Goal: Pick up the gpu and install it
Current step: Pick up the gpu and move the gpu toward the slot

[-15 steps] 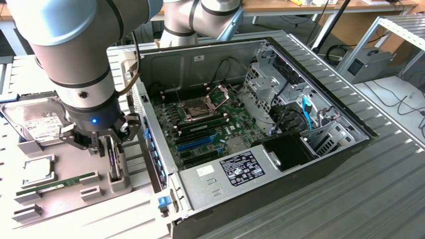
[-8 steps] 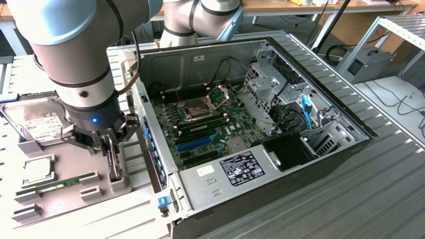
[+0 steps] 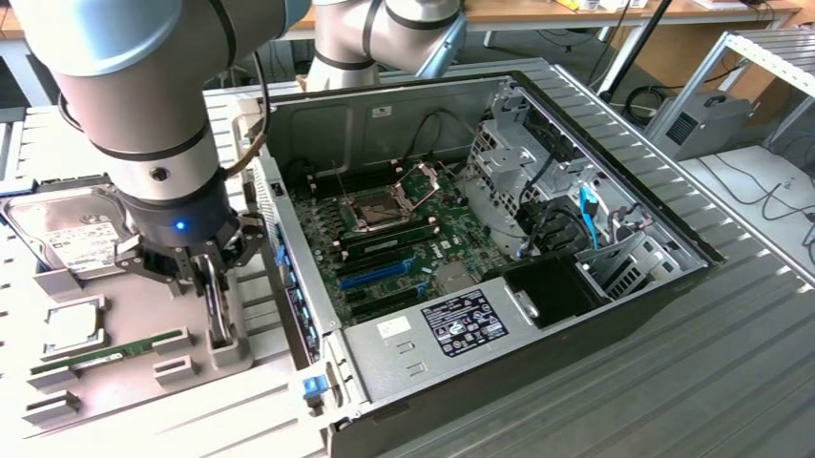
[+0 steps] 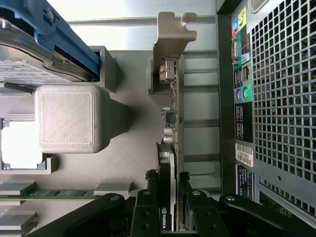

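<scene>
Gripper (image 4: 168, 200) is closed onto the gpu (image 4: 174, 98), with 1 pad on each face as far as the wrist view shows. The card stands on edge in its slot on the grey fixture tray (image 3: 153, 401), just beside the outside wall of the PC case (image 3: 344, 119). It's not lifted yet.

Risks from here, my read:
- The grip sits at the end away from the metal bracket (image 4: 170, 37), not mid-card. The long unsupported end could sag or pivot between the pads on the lift.
- If the card comes up skewed it could bind in the holder slot and drag the fixture, or slip in the pads.
- The case's rear panel (image 4: 281, 98) is close alongside the card. Any sideways drift could clip the bracket or board edge on it.
- Tilt carried into the case means a misaligned edge connector at the blue slots (image 3: 376, 277). Pressing down like that could damage the card or the motherboard (image 3: 421, 219).

Around it:
- On the same tray are the hard drive (image 3: 71, 234), the CPU (image 3: 71, 329) and the RAM stick (image 3: 109, 355). All 3 are on the far side of the card from the case and apart from the fingers.
- The grey printed block (image 4: 69, 118) is near the card but not touching it.

In the way:
- The case side wall stands between the tray and the motherboard, so the card has to clear it.
- Black and blue cables (image 3: 574, 219) hang by the drive cage, well apart from the slots.
</scene>
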Action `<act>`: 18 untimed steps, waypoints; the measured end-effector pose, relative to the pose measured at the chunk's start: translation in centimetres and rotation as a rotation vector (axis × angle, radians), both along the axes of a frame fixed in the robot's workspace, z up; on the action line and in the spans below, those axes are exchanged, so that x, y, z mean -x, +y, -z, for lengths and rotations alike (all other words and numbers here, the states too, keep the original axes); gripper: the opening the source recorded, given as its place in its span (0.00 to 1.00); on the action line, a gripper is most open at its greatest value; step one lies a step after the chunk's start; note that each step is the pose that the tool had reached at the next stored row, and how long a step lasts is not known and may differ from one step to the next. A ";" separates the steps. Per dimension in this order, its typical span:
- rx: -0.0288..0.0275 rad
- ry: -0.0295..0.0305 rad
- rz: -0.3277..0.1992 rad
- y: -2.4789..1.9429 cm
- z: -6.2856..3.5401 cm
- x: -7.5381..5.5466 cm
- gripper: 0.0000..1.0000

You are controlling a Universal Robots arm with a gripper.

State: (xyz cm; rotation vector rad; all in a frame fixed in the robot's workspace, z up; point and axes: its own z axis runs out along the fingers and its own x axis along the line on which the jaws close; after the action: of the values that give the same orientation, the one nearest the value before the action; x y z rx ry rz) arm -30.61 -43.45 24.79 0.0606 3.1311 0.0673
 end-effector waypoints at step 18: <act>0.0000 0.0000 0.000 0.00 -3.33 0.0 0.27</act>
State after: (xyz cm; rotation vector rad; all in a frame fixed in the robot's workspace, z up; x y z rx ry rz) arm -30.61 -43.45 28.11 0.0605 3.1311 0.0674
